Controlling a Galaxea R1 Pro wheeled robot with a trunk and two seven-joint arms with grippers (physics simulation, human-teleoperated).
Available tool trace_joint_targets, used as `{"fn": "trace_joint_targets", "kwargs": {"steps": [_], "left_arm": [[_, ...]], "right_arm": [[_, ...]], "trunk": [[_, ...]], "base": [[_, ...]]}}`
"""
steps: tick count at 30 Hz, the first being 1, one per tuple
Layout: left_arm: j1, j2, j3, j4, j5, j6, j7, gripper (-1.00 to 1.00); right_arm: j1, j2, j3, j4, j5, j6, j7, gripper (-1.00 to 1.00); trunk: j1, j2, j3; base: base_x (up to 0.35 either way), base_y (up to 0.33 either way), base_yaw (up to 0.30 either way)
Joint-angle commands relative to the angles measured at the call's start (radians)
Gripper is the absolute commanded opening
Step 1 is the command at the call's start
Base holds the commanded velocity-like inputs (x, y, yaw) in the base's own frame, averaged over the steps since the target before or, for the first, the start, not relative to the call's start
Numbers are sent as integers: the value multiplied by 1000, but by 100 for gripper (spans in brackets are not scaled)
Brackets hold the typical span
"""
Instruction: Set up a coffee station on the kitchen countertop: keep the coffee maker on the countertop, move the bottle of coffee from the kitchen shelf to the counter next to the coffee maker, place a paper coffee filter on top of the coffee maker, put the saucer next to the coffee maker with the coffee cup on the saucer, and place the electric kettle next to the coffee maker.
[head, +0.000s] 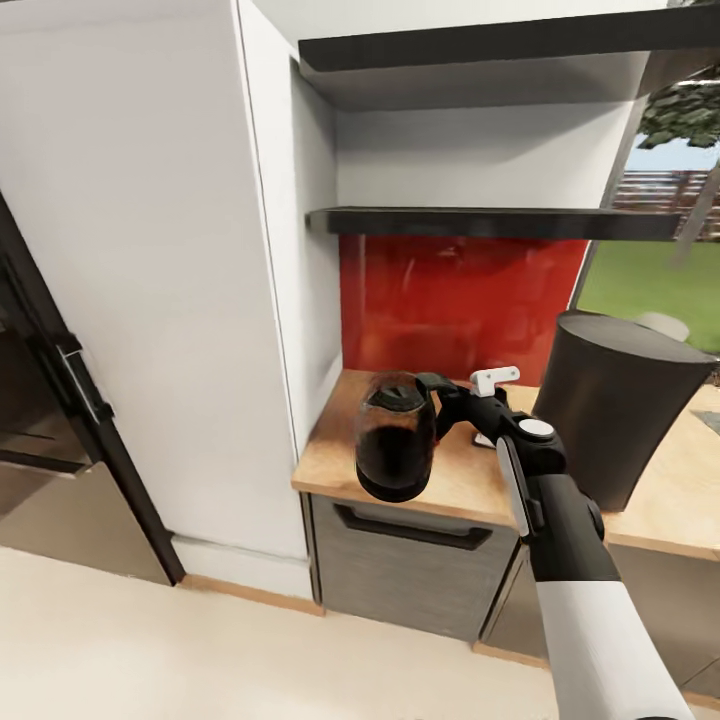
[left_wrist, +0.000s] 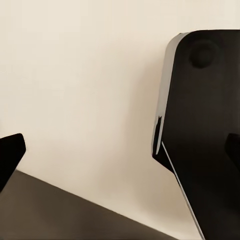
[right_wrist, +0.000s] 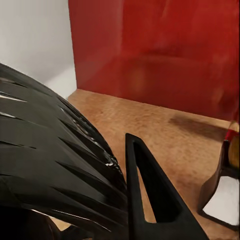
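While our right gripper (head: 440, 392) clamps the electric kettle (head: 395, 436) by its handle above the kitchen countertop (head: 460, 480), we can't tell our left gripper's state.

Pale cream floor (left_wrist: 85, 85), darker grey-brown band (left_wrist: 60, 215) across one corner, large black robot part with light edge (left_wrist: 205, 135), dark fingertip (left_wrist: 10, 155) at the frame edge

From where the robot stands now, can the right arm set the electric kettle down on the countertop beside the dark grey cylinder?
Probably yes. The right tool holds the electric kettle by its handle, above bare kitchen countertop left of the dark grey cylinder; nothing lies beneath.
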Motion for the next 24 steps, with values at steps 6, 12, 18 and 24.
{"fn": "trace_joint_targets", "kwargs": {"steps": [6, 12, 18, 24], "left_arm": [[0, 0, 5, -1, 4, -3, -2, 100], [0, 0, 6, -1, 5, -3, -3, 100], [1, 0, 6, -1, 6, -3, -2, 100], [0, 0, 7, -1, 6, -3, -2, 100]], "right_arm": [[-1, 1, -2, 0, 9, 4, 9, -100], [-1, 1, -2, 1, 9, 4, 9, -100], [-1, 1, -2, 8, 9, 4, 9, -100], [-1, 1, -2, 9, 9, 4, 9, -100]], "trunk": [[1, -2, -2], [1, -2, -2], [1, -2, -2], [1, -2, -2]], "base": [[0, 117, -294], [0, 217, -184], [0, 294, -16], [0, 298, -1]]}}
